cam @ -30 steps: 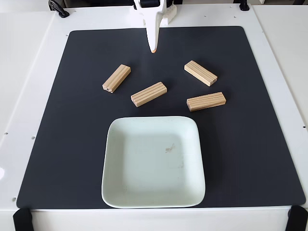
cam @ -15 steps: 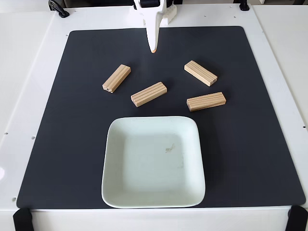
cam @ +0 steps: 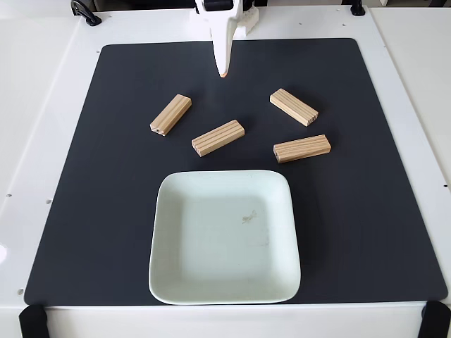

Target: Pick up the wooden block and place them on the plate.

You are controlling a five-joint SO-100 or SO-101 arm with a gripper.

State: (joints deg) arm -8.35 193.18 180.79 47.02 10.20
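Observation:
Several light-tan grooved wooden blocks lie on the black mat in the fixed view: one at the left (cam: 170, 115), one in the middle (cam: 218, 137), one at the upper right (cam: 293, 107) and one below it (cam: 301, 148). The pale mint-green square plate (cam: 225, 176) sits in front of them with nothing on it. My white gripper (cam: 223, 72) hangs down from the top edge, its fingers together in a narrow point with an orange tip. It is behind the blocks, touches none of them and holds nothing.
The black mat (cam: 366, 211) covers most of the white table (cam: 42, 105). Black clamps sit at the front corners (cam: 32, 320) and at the far edge (cam: 84, 13). The mat is bare to the left and right of the plate.

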